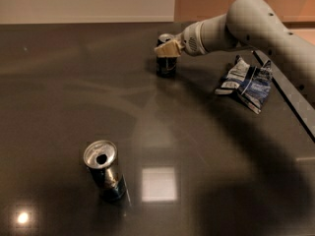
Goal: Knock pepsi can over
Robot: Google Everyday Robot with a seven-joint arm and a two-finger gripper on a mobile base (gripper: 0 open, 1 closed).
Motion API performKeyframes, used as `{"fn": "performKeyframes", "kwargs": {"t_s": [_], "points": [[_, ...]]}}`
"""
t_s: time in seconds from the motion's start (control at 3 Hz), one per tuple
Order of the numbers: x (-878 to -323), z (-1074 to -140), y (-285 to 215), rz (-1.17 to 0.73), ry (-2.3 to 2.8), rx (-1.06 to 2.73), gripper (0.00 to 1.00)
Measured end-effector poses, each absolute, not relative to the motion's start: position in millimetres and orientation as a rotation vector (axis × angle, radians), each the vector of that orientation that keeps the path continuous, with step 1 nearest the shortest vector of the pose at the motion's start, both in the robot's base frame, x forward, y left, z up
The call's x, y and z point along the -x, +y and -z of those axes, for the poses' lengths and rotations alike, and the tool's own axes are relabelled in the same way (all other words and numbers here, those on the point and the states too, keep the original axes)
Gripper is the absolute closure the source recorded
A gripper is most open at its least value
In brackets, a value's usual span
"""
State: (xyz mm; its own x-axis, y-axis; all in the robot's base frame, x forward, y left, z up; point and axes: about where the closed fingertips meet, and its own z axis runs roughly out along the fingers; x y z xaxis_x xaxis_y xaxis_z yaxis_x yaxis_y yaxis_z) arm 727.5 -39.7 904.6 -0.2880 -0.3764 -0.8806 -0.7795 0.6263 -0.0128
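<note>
Your gripper [167, 48] sits at the top of the pepsi can [166, 66], which stands upright on the desk [211, 151], upper centre of the frame. Whether the gripper is open or closed, you cannot tell.

- Bench [64, 87]: glossy dark grey-brown, with pale reflected patches at lower centre and lower left.
- Pepsi can [166, 67], upper centre of the frame: dark navy body, silver top rim.
- Pincer [166, 48], upper centre, at the pepsi can's top: pale tan.
- Arm [256, 23], upper right: matt light grey.
- Silver can [104, 170], lower left: shiny silver with a dark blue lower band.
- Snack bag [246, 80], right of centre: crinkled foil, blue and white patches.
- Wall [83, 1]: cream at upper left, warm tan at upper right.
</note>
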Motion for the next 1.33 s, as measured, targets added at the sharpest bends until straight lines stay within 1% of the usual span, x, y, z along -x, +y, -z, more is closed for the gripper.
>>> {"fn": "performKeyframes", "kwargs": {"t_s": [0.33, 0.67, 1.33], "points": [[-718.5, -919.0, -41.5, -0.539, 1.849, 0.956, 0.93], [-708.0, -938.4, -45.9, -0.51, 1.849, 1.019, 1.0], [-683.0, -951.8, -55.9, -0.39, 1.994, 1.261, 1.0]]}}
